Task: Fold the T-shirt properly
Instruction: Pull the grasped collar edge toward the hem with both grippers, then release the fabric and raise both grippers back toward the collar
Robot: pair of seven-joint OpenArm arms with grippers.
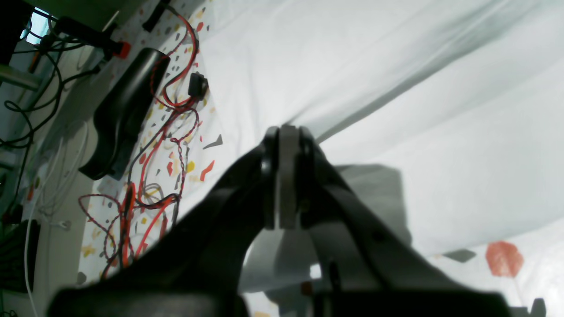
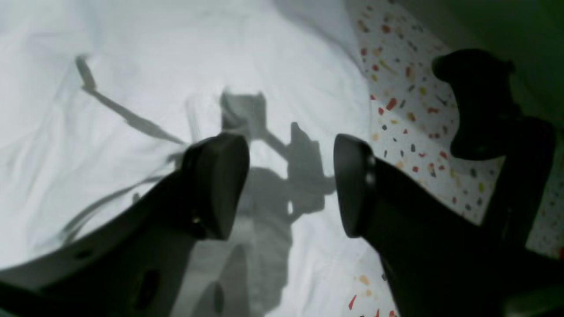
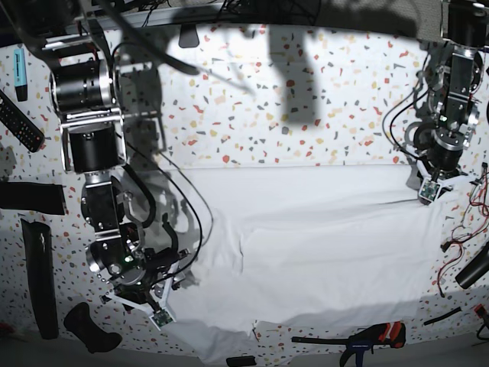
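**White T-shirt flat on the speckled table, one corner pinched**

T-shirt [image 3: 306,252] spread wide over the speckled table [image 3: 252,115], lying between the two arms, with long shallow creases across the cloth. Nearest edge of the T-shirt uneven, one flap reaching toward the table's near rim.

Left gripper [image 1: 288,176] at the T-shirt's far corner, on the right side of the base view: fingers [image 1: 269,176] pressed together with a pale strip of the white cloth pinched between them. From this pinch a taut ridge of cloth running away over the T-shirt. Beside this corner of the T-shirt, a tangle of red and black cables [image 1: 172,132] and a black oblong object [image 1: 128,110] on the table.

Right gripper [image 2: 291,185] at the opposite near corner of the T-shirt, on the left side of the base view: fingers [image 2: 220,185] spread apart, nothing between them, only its own shadow on the cloth below. Held above the cloth, not touching it.

Near the T-shirt's near edge, a black and orange clamp [image 3: 367,336] on the table.
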